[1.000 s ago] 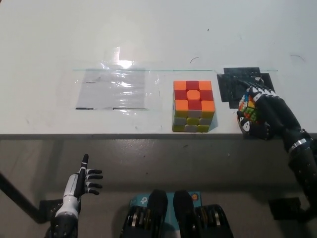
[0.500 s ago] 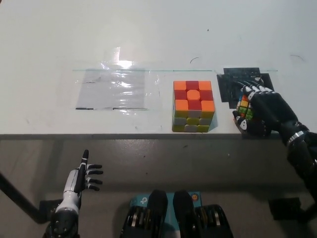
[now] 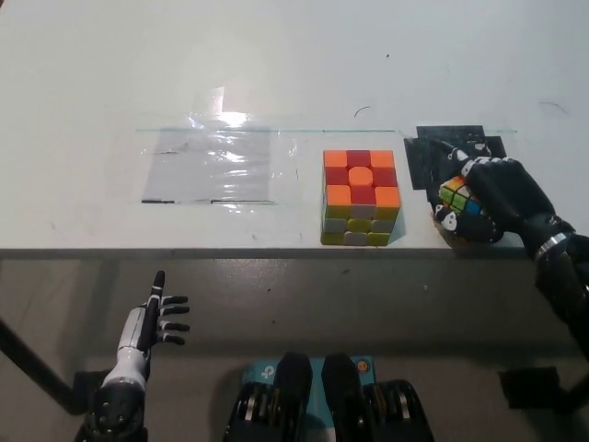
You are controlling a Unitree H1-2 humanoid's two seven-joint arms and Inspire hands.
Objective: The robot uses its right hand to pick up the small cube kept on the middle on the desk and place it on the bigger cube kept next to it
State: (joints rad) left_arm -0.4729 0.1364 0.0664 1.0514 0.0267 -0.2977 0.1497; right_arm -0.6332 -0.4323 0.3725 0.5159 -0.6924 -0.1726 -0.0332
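Head view: small cube (image 3: 457, 196) tilted in right hand (image 3: 492, 198).

desk (image 3: 304, 64): smooth, matt, off-white, faintly scuffed
clear film (image 3: 213, 166): glossy, wrinkled, transparent plastic, catching a bright glare
black patch (image 3: 428, 161): looks like tape, dull sheen
bigger cube (image 3: 360, 197): smooth plastic, satin orange and red tiles on top, pale sides
small cube (image 3: 457, 196): glossy plastic, multicoloured tiles
right hand (image 3: 492, 200): black, hard, semi-gloss plastic shell
left hand (image 3: 152, 324): white plastic with dark parts
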